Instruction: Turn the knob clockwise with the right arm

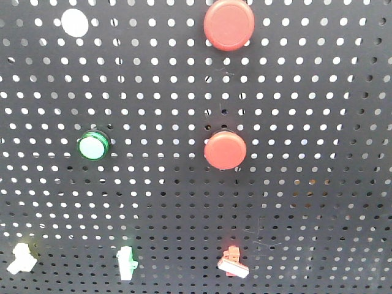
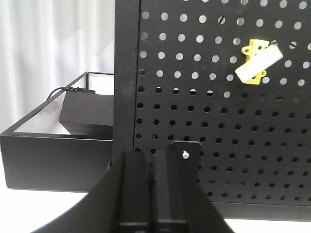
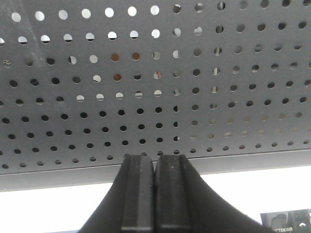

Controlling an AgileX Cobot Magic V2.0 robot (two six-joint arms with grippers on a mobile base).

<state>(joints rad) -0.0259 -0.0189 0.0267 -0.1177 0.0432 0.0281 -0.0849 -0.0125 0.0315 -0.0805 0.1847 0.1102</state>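
Three small knobs with white handles sit low on the black pegboard (image 1: pixel 318 110) in the front view: one on a red base (image 1: pixel 233 262), one on a green base (image 1: pixel 125 263), and a pale yellow one (image 1: pixel 21 259). No gripper shows in that view. In the left wrist view the yellow-based knob (image 2: pixel 257 61) is up and to the right of my left gripper (image 2: pixel 151 155), which is shut and empty. My right gripper (image 3: pixel 155 158) is shut and empty too, facing the bottom edge of the pegboard (image 3: pixel 155 97). No knob shows in the right wrist view.
Two big red push buttons (image 1: pixel 229 23) (image 1: pixel 225 149), a green-rimmed button (image 1: pixel 93 146) and a white disc (image 1: pixel 75 22) are on the board. Left of the board stands a black tray (image 2: pixel 48 145) holding a black box (image 2: pixel 87 114) with a cable.
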